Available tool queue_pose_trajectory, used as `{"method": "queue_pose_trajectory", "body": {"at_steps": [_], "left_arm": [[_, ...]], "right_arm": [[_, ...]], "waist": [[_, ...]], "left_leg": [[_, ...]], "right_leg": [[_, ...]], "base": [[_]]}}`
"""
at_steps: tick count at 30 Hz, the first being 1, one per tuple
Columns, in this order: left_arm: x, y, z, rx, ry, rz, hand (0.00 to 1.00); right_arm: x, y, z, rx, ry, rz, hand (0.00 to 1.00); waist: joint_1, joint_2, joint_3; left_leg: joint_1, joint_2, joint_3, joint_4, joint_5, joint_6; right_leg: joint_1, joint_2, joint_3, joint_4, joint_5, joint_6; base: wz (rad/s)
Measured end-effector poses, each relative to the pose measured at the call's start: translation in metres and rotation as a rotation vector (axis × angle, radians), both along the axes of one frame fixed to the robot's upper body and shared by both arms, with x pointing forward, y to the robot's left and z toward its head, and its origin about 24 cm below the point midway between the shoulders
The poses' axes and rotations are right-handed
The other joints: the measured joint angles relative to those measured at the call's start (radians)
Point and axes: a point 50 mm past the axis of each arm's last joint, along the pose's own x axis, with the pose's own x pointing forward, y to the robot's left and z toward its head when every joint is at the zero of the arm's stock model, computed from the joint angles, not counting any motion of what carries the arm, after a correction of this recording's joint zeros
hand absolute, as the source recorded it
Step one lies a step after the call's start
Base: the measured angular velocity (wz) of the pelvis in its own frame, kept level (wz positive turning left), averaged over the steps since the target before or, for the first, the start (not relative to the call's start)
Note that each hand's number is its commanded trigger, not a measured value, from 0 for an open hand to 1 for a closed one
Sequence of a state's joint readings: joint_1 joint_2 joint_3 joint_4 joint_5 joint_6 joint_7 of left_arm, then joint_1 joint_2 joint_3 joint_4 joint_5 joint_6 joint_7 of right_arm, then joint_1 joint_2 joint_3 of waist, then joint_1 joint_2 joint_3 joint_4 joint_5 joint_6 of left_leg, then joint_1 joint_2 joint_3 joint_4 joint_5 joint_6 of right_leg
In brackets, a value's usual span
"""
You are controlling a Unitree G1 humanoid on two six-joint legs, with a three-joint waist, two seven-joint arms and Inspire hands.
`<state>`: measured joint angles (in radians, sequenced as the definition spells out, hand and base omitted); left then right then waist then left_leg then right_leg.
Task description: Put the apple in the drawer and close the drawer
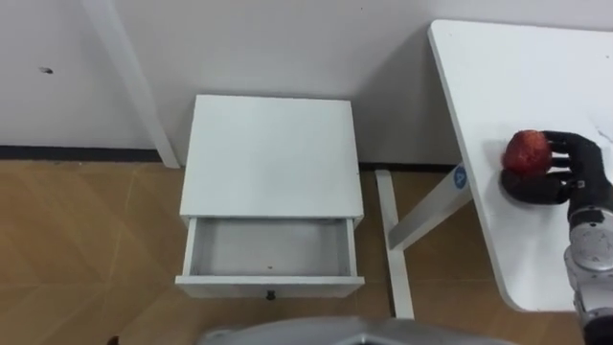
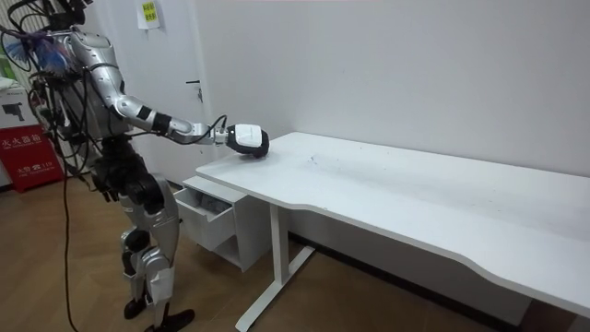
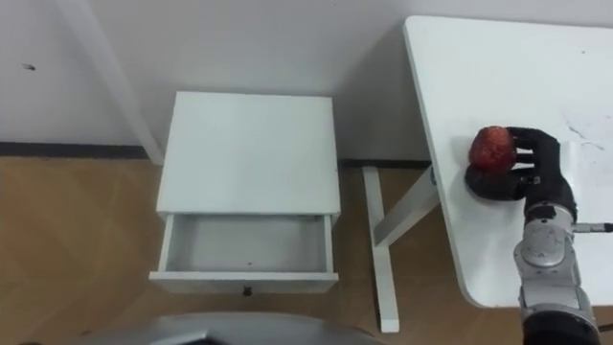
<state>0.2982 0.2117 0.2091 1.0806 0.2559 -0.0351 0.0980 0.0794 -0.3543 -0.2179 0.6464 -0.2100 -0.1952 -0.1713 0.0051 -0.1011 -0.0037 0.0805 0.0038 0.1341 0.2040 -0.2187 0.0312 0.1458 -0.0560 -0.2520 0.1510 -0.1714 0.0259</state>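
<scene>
A round, red, mottled apple [image 1: 526, 150] sits on the smooth white table [image 1: 498, 67], near the edge that faces the cabinet. The black fingers of the right hand [image 1: 567, 174] curl round its far side and under it, holding it. The low, square white cabinet [image 1: 273, 158] stands on wood-grain flooring [image 1: 77, 249], its shallow drawer [image 1: 270, 247] pulled open with a bare pale bottom and a small dark knob. The room view shows the robot standing by the cabinet, right arm stretched to the table's end [image 2: 230, 171]
</scene>
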Motion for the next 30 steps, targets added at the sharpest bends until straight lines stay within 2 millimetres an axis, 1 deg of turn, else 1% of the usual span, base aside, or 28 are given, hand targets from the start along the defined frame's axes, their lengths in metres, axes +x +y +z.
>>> {"method": "queue_pose_trajectory", "body": {"at_steps": [3, 6, 8, 9, 11, 13, 15, 17, 18, 20, 21, 22, 23, 24, 26, 28, 30], "left_arm": [[0.003, -0.001, 0.0, 0.0, -0.005, -0.008, 0.0], [0.007, -0.003, -0.001, -0.002, -0.008, -0.023, 0.0], [0.01, -0.005, -0.002, -0.01, -0.009, -0.04, 0.0], [0.011, -0.006, -0.002, -0.014, -0.009, -0.049, 0.0], [0.017, -0.011, -0.004, -0.039, -0.015, -0.078, 0.0], [0.018, -0.013, -0.004, -0.047, -0.01, -0.099, 0.0], [0.019, -0.014, -0.005, -0.051, -0.006, -0.112, 0.0], [0.021, -0.017, -0.006, -0.054, 0.002, -0.143, 0.0], [0.022, -0.017, -0.006, -0.056, 0.002, -0.148, 0.0], [0.026, -0.018, -0.006, -0.06, 0.002, -0.173, 0.0], [0.026, -0.019, -0.006, -0.062, 0.002, -0.179, 0.0], [0.027, -0.02, -0.007, -0.064, 0.005, -0.193, 0.0], [0.029, -0.021, -0.007, -0.067, 0.004, -0.201, 0.0], [0.029, -0.022, -0.007, -0.068, 0.004, -0.206, 0.0], [0.029, -0.023, -0.008, -0.073, 0.01, -0.211, 0.0], [0.03, -0.022, -0.008, -0.073, 0.01, -0.211, 0.0], [0.031, -0.023, -0.008, -0.074, 0.01, -0.211, 0.0]], "right_arm": [[0.002, 0.005, -0.001, 0.013, -0.011, 0.006, 1.0], [0.008, 0.017, 0.002, -0.009, -0.025, 0.066, 1.0], [0.017, 0.032, 0.007, -0.017, -0.038, 0.157, 1.0], [0.019, 0.036, 0.008, -0.017, -0.041, 0.18, 1.0], [0.027, 0.053, 0.014, -0.03, -0.046, 0.287, 1.0], [0.032, 0.062, 0.019, -0.055, -0.045, 0.357, 1.0], [0.035, 0.077, 0.017, -0.047, -0.008, 0.445, 1.0], [0.037, 0.101, 0.016, -0.02, 0.018, 0.572, 1.0], [0.037, 0.106, 0.017, -0.014, 0.022, 0.599, 1.0], [0.038, 0.123, 0.019, 0.0, 0.026, 0.687, 1.0], [0.039, 0.128, 0.021, -0.001, 0.024, 0.71, 1.0], [0.039, 0.136, 0.024, -0.003, 0.019, 0.756, 1.0], [0.039, 0.145, 0.025, 0.007, 0.02, 0.797, 1.0], [0.039, 0.148, 0.025, 0.015, 0.021, 0.815, 1.0], [0.037, 0.16, 0.024, 0.015, 0.035, 0.877, 1.0], [0.035, 0.165, 0.022, 0.021, 0.057, 0.912, 1.0], [0.034, 0.169, 0.022, 0.025, 0.073, 0.937, 1.0]], "waist": [[0.0, 0.002, -0.0003], [0.001, 0.01, -0.0012], [0.006, 0.021, -0.0015], [0.006, 0.025, -0.0011], [0.016, 0.042, -0.0001], [0.024, 0.048, 0.0], [0.035, 0.048, 0.0014], [0.049, 0.048, 0.0049], [0.054, 0.047, 0.0056], [0.076, 0.044, 0.0062], [0.08, 0.043, 0.0065], [0.085, 0.04, 0.0086], [0.088, 0.036, 0.0089], [0.09, 0.035, 0.0087], [0.108, 0.027, 0.0092], [0.112, 0.024, 0.0098], [0.113, 0.02, 0.0103]], "left_leg": [[0.0, 0.003, 0.001, 0.0, 0.0, 0.0], [-0.001, 0.003, 0.006, -0.002, 0.0, 0.0], [-0.002, 0.005, 0.008, -0.005, 0.0, 0.0], [-0.002, 0.005, 0.008, -0.004, 0.0, 0.0], [-0.009, 0.005, 0.008, -0.001, 0.0, 0.0], [-0.019, 0.004, 0.007, 0.0, 0.001, -0.001], [-0.02, 0.001, 0.008, -0.001, 0.002, -0.001], [-0.021, 0.0, 0.009, -0.001, 0.003, -0.003], [-0.023, 0.001, 0.009, -0.001, 0.003, -0.003], [-0.031, 0.0, 0.004, -0.001, 0.003, -0.003], [-0.035, 0.0, 0.0, -0.001, 0.003, -0.003], [-0.038, 0.0, -0.006, -0.001, 0.004, -0.002], [-0.039, 0.0, -0.006, -0.002, 0.004, -0.002], [-0.039, 0.0, -0.007, -0.002, 0.004, -0.002], [-0.041, 0.0, -0.014, -0.005, 0.004, -0.001], [-0.044, -0.003, -0.028, -0.005, 0.005, 0.0], [-0.044, -0.004, -0.03, -0.005, 0.005, 0.001]], "right_leg": [[-0.001, -0.001, 0.003, 0.0, 0.0, 0.0], [-0.005, -0.001, 0.006, 0.0, 0.0, 0.0], [-0.007, 0.0, 0.008, 0.002, 0.0, 0.0], [-0.006, 0.0, 0.007, 0.002, 0.0, 0.0], [-0.011, -0.001, 0.005, 0.003, 0.0, 0.0], [-0.021, 0.0, 0.004, 0.004, 0.001, -0.001], [-0.023, 0.002, 0.005, 0.005, 0.001, -0.001], [-0.027, 0.003, 0.005, 0.003, 0.001, -0.001], [-0.028, 0.003, 0.004, 0.003, 0.001, -0.001], [-0.034, 0.002, 0.001, 0.002, 0.001, -0.001], [-0.034, 0.001, 0.0, 0.001, 0.001, -0.001], [-0.034, 0.0, -0.003, 0.0, 0.001, -0.001], [-0.034, -0.001, -0.005, 0.0, 0.001, -0.001], [-0.034, -0.001, -0.007, 0.0, 0.001, -0.001], [-0.034, -0.004, -0.02, -0.001, 0.001, -0.001], [-0.034, -0.006, -0.027, -0.001, 0.001, -0.001], [-0.034, -0.007, -0.027, -0.001, 0.001, -0.001]], "base": [[-0.02], [-0.06], [-0.04], [0.0], [0.0], [0.0], [0.0], [0.0], [0.03], [0.07], [0.14], [0.18], [0.18], [0.13], [0.08], [0.17], [0.12]]}}
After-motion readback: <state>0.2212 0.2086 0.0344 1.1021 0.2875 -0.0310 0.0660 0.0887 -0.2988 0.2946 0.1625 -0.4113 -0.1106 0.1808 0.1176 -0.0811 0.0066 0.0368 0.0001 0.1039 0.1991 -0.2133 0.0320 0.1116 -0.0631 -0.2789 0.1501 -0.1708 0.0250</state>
